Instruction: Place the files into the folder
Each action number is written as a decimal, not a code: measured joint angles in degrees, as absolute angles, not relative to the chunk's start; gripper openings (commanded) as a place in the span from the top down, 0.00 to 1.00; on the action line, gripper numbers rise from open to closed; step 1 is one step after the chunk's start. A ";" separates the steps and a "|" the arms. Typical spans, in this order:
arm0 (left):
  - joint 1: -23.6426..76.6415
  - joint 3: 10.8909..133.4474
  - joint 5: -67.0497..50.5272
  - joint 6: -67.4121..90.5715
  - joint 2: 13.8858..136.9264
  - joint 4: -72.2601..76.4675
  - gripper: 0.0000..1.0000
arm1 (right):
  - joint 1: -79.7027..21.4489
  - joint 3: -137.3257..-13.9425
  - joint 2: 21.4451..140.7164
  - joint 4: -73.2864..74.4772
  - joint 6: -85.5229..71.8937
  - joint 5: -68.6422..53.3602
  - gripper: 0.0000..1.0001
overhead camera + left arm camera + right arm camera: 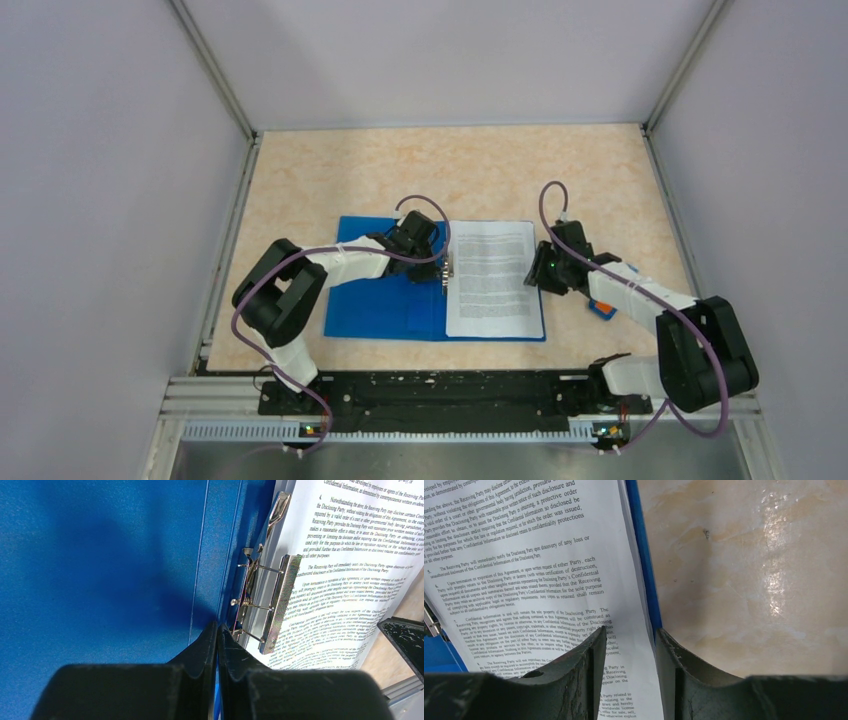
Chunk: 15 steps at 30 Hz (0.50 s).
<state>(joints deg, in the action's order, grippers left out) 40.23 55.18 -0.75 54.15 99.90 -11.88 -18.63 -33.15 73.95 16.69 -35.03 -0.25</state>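
Beige marbled surface [480,170]: folder [385,300] lies open flat on it, files [492,275] on its right half. My left fingers [197,652] are pressed together at the spine, just beside the clip [282,602], which looks lifted. My right fingers [584,655] are spread, straddling the files' right edge. Risks: a sideways push buckles the sheets, or the clip shuts before they're under it. Orange-and-blue object [602,309] sits under my right arm, not blocking.
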 measured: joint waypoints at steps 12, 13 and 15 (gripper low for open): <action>40.23 55.18 -0.75 54.17 99.92 -11.88 0.92 | -18.63 -34.74 75.26 17.10 -34.20 -0.43 0.44; 40.23 55.18 -0.75 54.17 99.92 -11.88 0.91 | -18.63 -35.07 75.26 17.56 -33.95 0.03 0.43; 40.23 55.18 -0.75 54.19 99.92 -11.88 0.90 | -18.63 -35.86 75.24 18.74 -33.52 0.89 0.41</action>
